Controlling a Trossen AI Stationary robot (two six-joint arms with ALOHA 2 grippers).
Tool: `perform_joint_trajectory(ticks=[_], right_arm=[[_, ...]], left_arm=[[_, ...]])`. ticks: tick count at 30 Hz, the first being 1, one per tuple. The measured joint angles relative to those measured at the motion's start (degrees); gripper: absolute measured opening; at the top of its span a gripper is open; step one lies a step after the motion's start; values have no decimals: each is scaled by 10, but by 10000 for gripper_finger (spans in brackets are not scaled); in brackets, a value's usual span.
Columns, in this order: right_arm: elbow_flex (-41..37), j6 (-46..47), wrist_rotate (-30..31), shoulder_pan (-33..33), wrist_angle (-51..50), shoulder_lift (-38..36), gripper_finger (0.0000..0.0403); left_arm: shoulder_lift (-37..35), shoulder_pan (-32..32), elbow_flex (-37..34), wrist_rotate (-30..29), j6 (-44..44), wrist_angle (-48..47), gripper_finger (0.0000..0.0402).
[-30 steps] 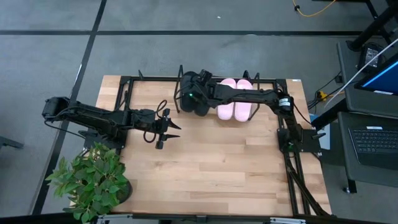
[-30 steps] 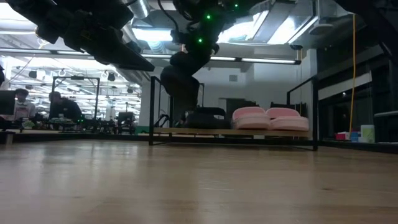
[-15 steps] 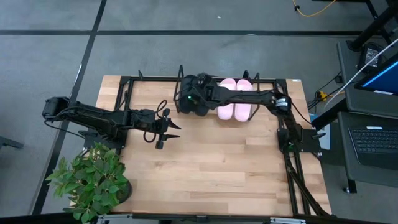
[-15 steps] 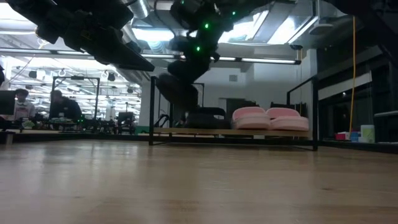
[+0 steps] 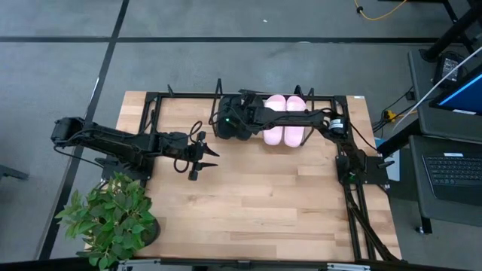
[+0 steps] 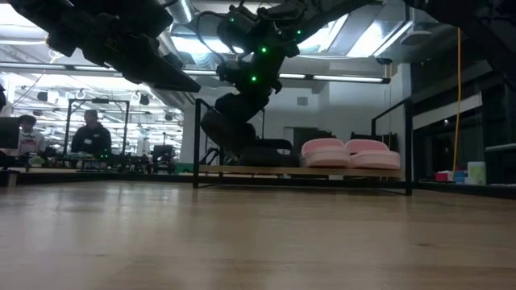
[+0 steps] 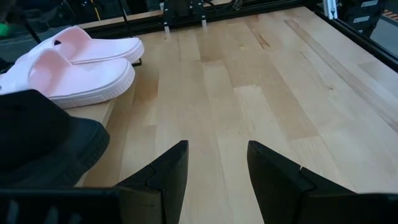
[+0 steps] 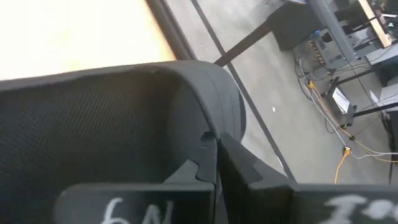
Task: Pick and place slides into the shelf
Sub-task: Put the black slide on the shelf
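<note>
Right wrist view: my right gripper (image 8: 216, 163) has its fingers pressed together, pinching the strap of a black slide (image 8: 106, 106) that fills most of the frame; I can't see the sole or anything below it. In the high view that gripper (image 5: 230, 120) sits upper centre, over the shelf (image 5: 181, 96), and dark slide blends with dark arm, so I can't separate the held slide from the second black slide there. In the low view the held slide (image 6: 230, 125) hangs tilted above the shelf board (image 6: 298, 171), with another black slide (image 6: 264, 153) lying on the board beneath it. The right arm reaches in from the right edge of the table, stretched leftward along the shelf.

Two pink slides (image 5: 285, 120) lie side by side on the shelf, just right of the black ones, touching each other.

Left gripper (image 5: 202, 159) waits at centre left, low over the table (image 5: 263, 196), fingers partly open, holding nothing; its wrist view shows bare wood between the fingers (image 7: 171, 165). A potted plant (image 5: 113, 218) stands at lower left.
</note>
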Motion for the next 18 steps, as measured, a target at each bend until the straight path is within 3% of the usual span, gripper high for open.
perform_joint_trajectory(ticks=[18], right_arm=[[0, -29, -17, 0, -7, 1, 6]], left_arm=[[0, 0, 0, 0, 0, 0, 157]])
